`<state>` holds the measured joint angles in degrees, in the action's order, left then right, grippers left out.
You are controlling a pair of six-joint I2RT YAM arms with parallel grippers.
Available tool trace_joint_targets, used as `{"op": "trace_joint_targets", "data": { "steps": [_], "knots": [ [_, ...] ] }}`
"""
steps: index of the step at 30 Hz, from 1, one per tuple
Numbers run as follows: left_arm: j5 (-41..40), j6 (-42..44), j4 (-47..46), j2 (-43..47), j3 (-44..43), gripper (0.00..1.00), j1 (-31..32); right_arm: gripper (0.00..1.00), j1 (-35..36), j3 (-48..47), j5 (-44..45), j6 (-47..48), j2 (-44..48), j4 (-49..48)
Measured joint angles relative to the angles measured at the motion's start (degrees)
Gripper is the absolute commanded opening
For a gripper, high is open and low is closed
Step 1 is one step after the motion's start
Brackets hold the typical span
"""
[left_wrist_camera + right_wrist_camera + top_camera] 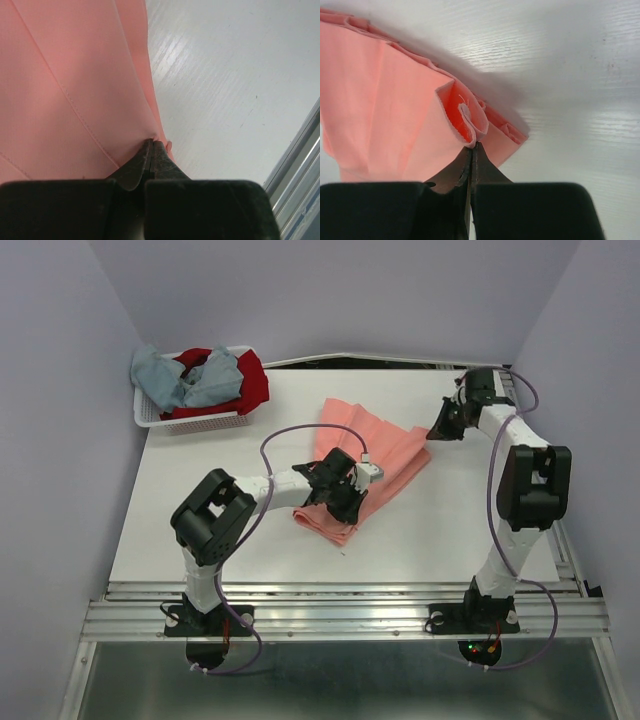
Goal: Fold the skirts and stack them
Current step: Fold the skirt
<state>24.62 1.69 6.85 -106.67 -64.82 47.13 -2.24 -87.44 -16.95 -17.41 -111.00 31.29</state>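
Note:
A salmon-pink pleated skirt (375, 445) lies spread across the middle of the white table. My left gripper (343, 502) sits at its near left edge. In the left wrist view the fingertips (152, 144) are shut on the edge of the pink cloth (75, 90). My right gripper (437, 430) is at the skirt's far right corner. The right wrist view shows its jaws (473, 146) shut on a curled fold of the hem (465, 120), lifted a little off the table. A dusty blue-grey skirt (175, 380) and a dark red skirt (250, 380) lie bunched in the basket.
The white mesh basket (200, 424) stands at the table's far left corner. Bare white tabletop (230, 530) lies left of and in front of the pink skirt. A metal rail (350, 612) runs along the near edge. Purple-grey walls close in the sides and back.

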Motion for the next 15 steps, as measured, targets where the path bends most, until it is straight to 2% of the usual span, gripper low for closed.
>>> {"op": "trace_joint_targets", "data": {
  "steps": [8, 9, 10, 11, 12, 15],
  "knots": [
    [-1.25, 0.87, -0.76, 2.32, 2.78, 0.00, 0.15, 0.02, -0.39, 3.80, 5.14, 4.61, -6.78, -1.25],
    [-1.33, 0.92, -0.76, 2.49, 2.89, 0.00, 0.15, 0.11, -0.46, 3.82, 5.29, 5.09, -6.73, -1.27],
    [-1.44, 1.05, -0.74, 2.49, 2.91, 0.02, 0.17, 0.37, -0.46, 3.82, 5.22, 5.84, -6.73, -1.31],
    [-1.53, 1.16, -0.76, 2.51, 2.91, 0.03, 0.24, 0.49, -0.42, 3.58, 5.16, 6.43, -6.73, -0.92],
    [-1.68, 1.25, -0.59, 2.58, 2.91, 0.04, 0.28, 0.70, -0.39, 2.75, 5.18, 7.32, -6.78, -0.37],
    [-3.17, 1.79, 0.96, 3.43, 2.91, 0.07, 0.76, 0.82, -0.50, -1.79, 5.99, 8.31, -7.56, 1.95]
  ]
}}
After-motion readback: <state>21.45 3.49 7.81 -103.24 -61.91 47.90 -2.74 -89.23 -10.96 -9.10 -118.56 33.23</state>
